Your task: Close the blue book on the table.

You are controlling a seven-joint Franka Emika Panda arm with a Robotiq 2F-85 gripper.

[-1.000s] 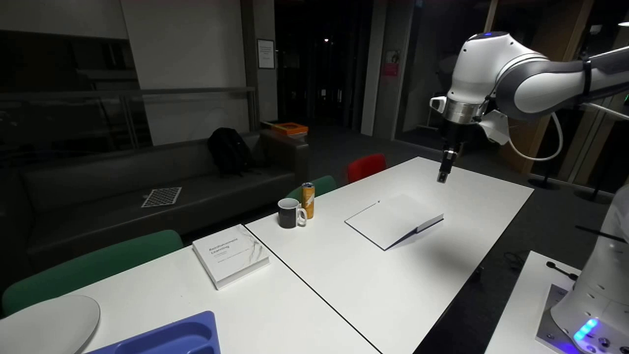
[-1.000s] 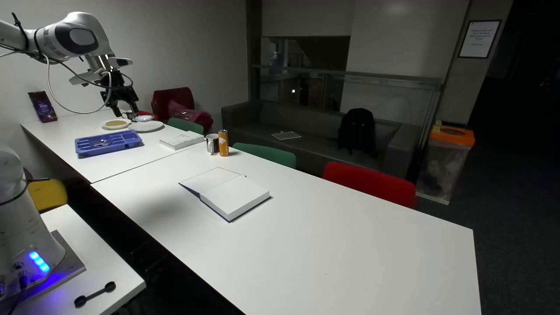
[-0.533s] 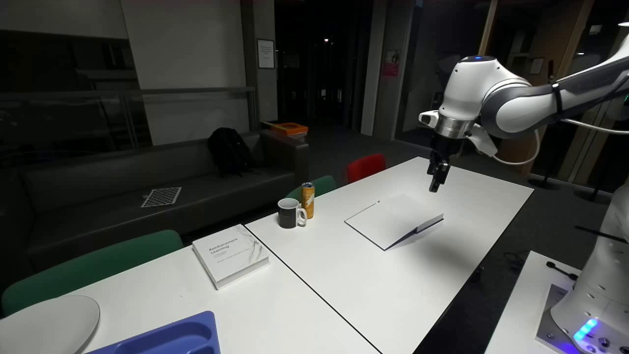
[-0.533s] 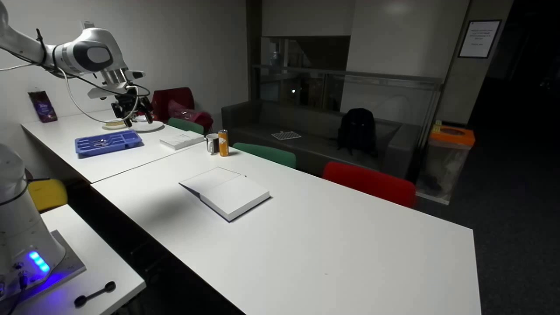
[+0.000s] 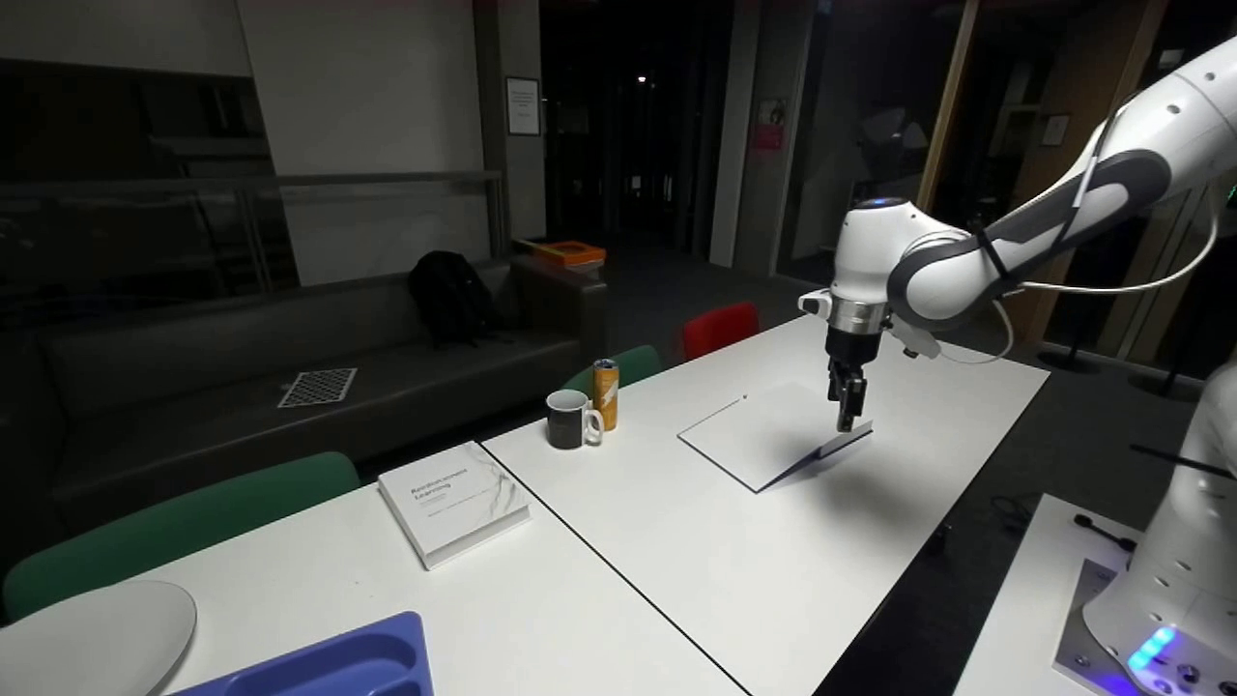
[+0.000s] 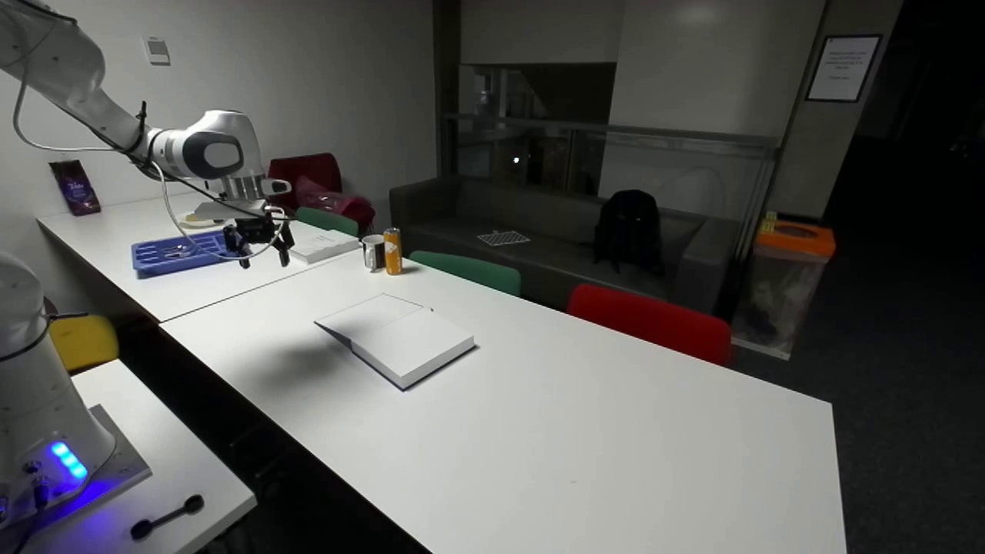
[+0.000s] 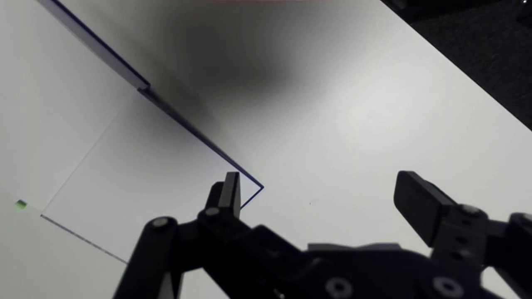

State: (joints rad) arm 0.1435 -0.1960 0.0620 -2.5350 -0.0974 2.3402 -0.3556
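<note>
The blue book (image 5: 773, 435) lies open on the white table (image 5: 667, 522), white pages up. In an exterior view (image 6: 415, 342) its thick page block rests on one side and its thin cover side lifts slightly at the near edge. In the wrist view the book (image 7: 124, 166) shows at the left, with the dark blue cover corner pointing at the jaws. My gripper (image 7: 318, 178) is open and empty, fingers pointing down. It hangs above the table near the cover side, apart from the book; it shows in both exterior views (image 5: 847, 416) (image 6: 265, 258). The left finger hides part of the cover edge.
A mug (image 5: 568, 420) and an orange can (image 5: 606, 396) stand near the far edge. A white book (image 5: 454, 503), a bright blue tray (image 6: 188, 252) and a plate (image 5: 97, 633) lie past the seam. Chairs, including a red one (image 6: 650, 323), line the table.
My gripper has moved down and closer to the open book, to the right in an exterior view. The book has not moved.
</note>
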